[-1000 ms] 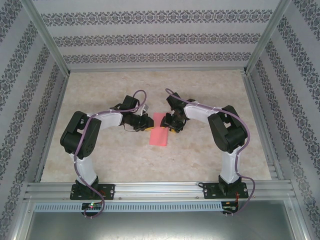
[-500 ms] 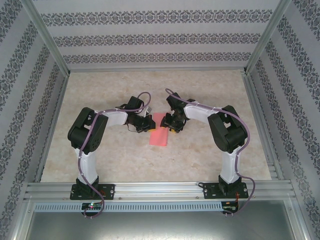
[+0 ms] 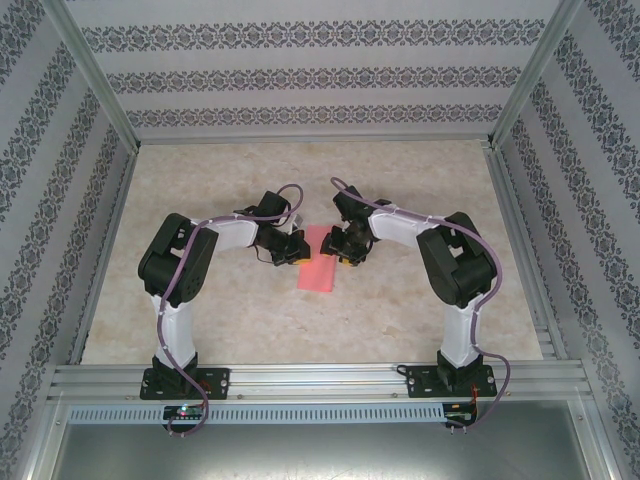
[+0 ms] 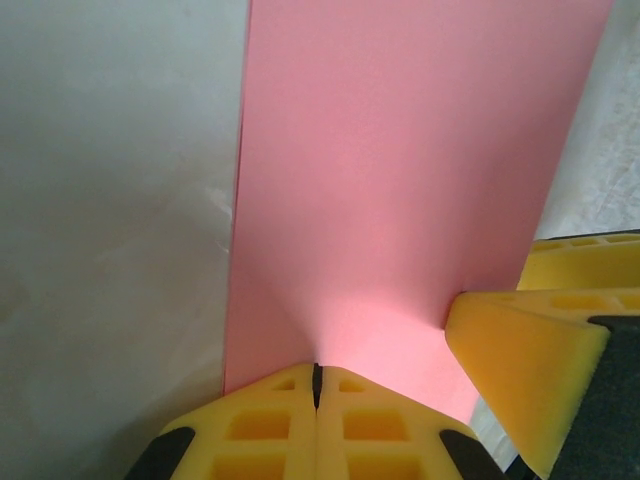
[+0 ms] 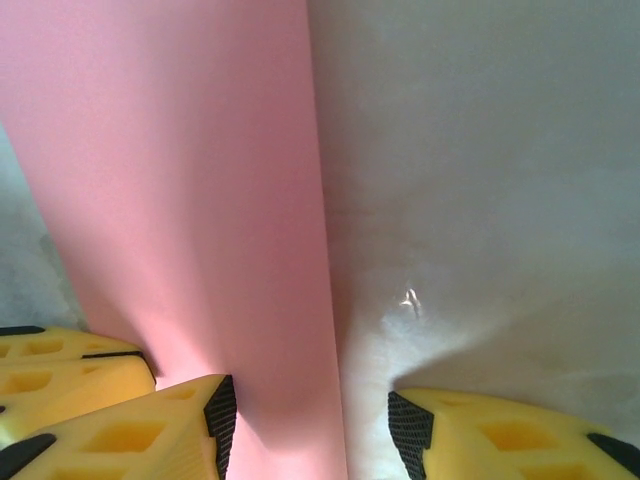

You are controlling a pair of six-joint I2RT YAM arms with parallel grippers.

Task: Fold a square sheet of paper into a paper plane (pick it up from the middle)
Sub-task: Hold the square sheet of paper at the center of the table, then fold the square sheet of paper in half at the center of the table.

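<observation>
The pink sheet of paper lies on the table between both arms as a long narrow strip. My left gripper is at its left edge. In the left wrist view the yellow jaws are pressed together, and the paper puckers up into their tips. My right gripper stands open at the opposite edge. In the right wrist view it straddles the paper's right edge, one finger over the sheet and the other over bare table. No paper plane is in view.
The beige marbled tabletop has free room all around the paper. Patterned walls and aluminium rails enclose the workspace. One of the right gripper's yellow fingers sits close beside my left jaws.
The left arm has shifted slightly right toward the paper and its jaws have closed on the sheet's edge. The right arm and the paper have stayed in place.
</observation>
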